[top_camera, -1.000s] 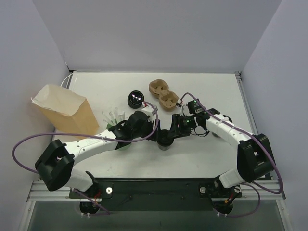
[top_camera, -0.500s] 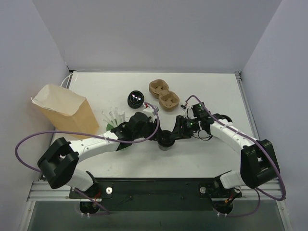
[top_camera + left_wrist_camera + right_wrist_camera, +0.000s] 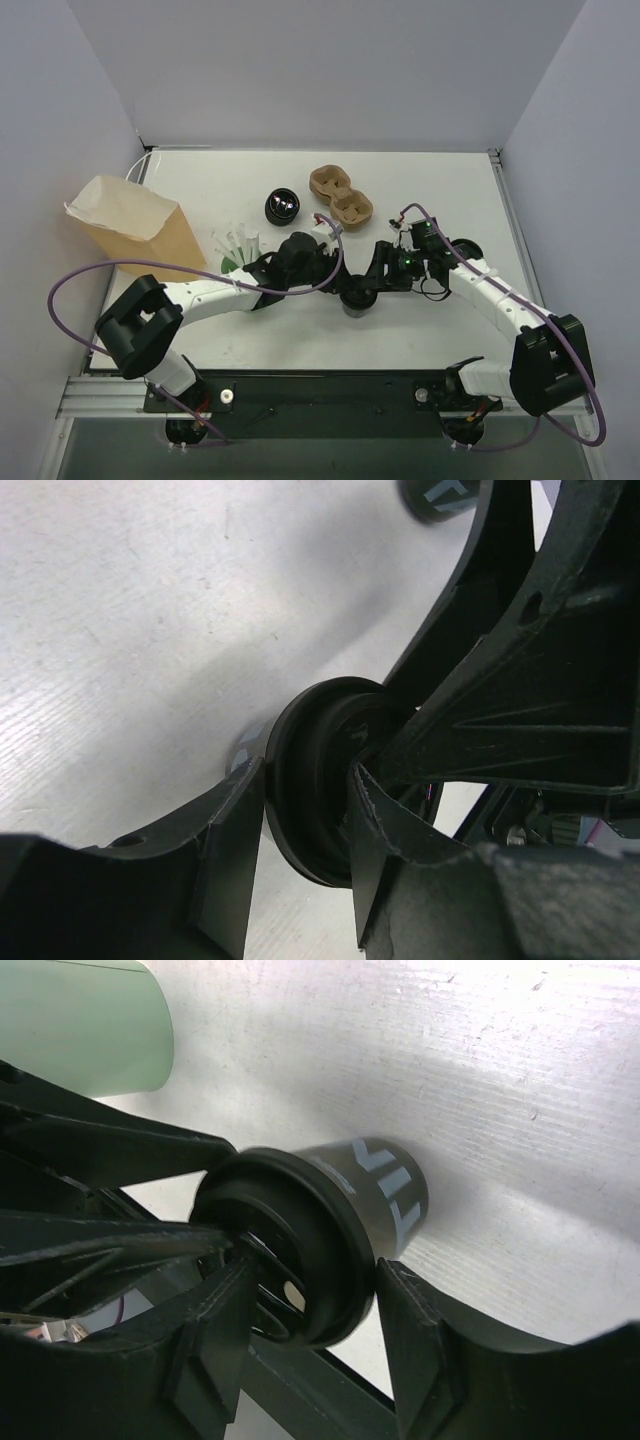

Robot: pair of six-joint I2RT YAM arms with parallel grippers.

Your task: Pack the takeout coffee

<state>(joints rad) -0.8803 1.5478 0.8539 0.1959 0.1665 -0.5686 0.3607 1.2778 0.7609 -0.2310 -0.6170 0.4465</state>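
Observation:
The takeout coffee (image 3: pixel 357 300), a small black cup with a black lid, stands at mid-table between both grippers. My left gripper (image 3: pixel 344 284) comes from the left. In the left wrist view its fingers (image 3: pixel 232 840) press on the lid rim (image 3: pixel 300 810) from both sides, so it is shut on the cup. My right gripper (image 3: pixel 372 284) comes from the right. Its jaws (image 3: pixel 312 1265) straddle the lid of the cup (image 3: pixel 385 1185), with one finger (image 3: pixel 415 1345) at the outer edge and a gap on the inner side, so it is open.
A brown paper bag (image 3: pixel 130 230) stands open at the left. The green cup with white straws (image 3: pixel 238 250) sits by the left arm, and a lidless black cup (image 3: pixel 283 206) and a cardboard cup carrier (image 3: pixel 340 197) lie behind. Walls close in three sides.
The left gripper has closed onto the lid while the right gripper's jaws have widened. Both grippers and the cup have shifted a little to the right.

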